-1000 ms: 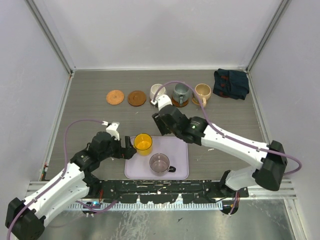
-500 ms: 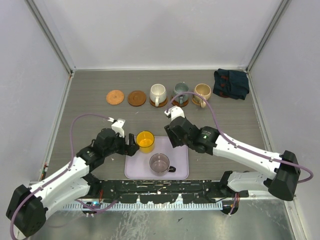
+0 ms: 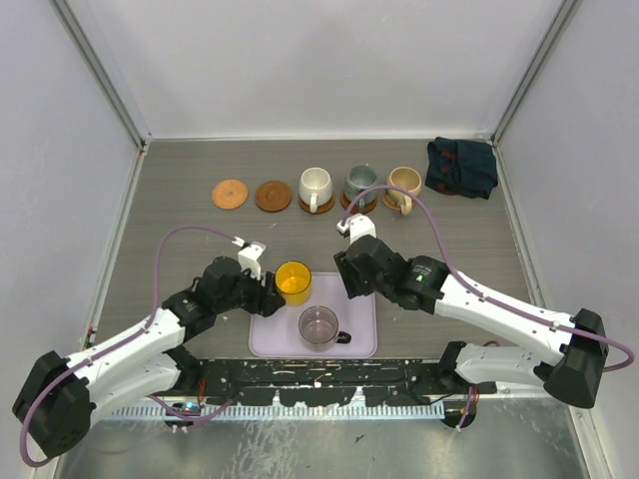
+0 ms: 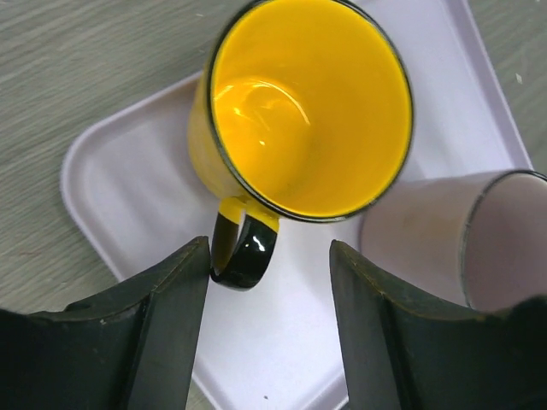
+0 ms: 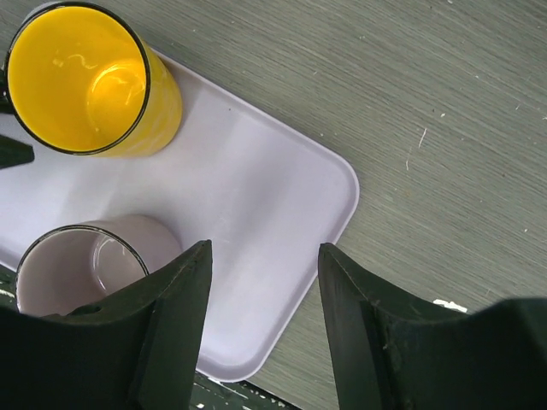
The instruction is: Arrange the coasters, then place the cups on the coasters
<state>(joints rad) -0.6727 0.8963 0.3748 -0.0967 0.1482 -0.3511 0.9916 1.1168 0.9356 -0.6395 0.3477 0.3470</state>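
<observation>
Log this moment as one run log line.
left end effector: open around yellow cup handle | right end effector: open, empty, above tray | two coasters bare

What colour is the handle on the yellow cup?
Glossy black handle, yellow where it meets the yellow cup. Clearest in the left wrist view.

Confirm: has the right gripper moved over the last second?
Yes. In the top view the right gripper has pulled back from the cream cup toward the near edge, now over the lavender tray's far right corner.
</observation>
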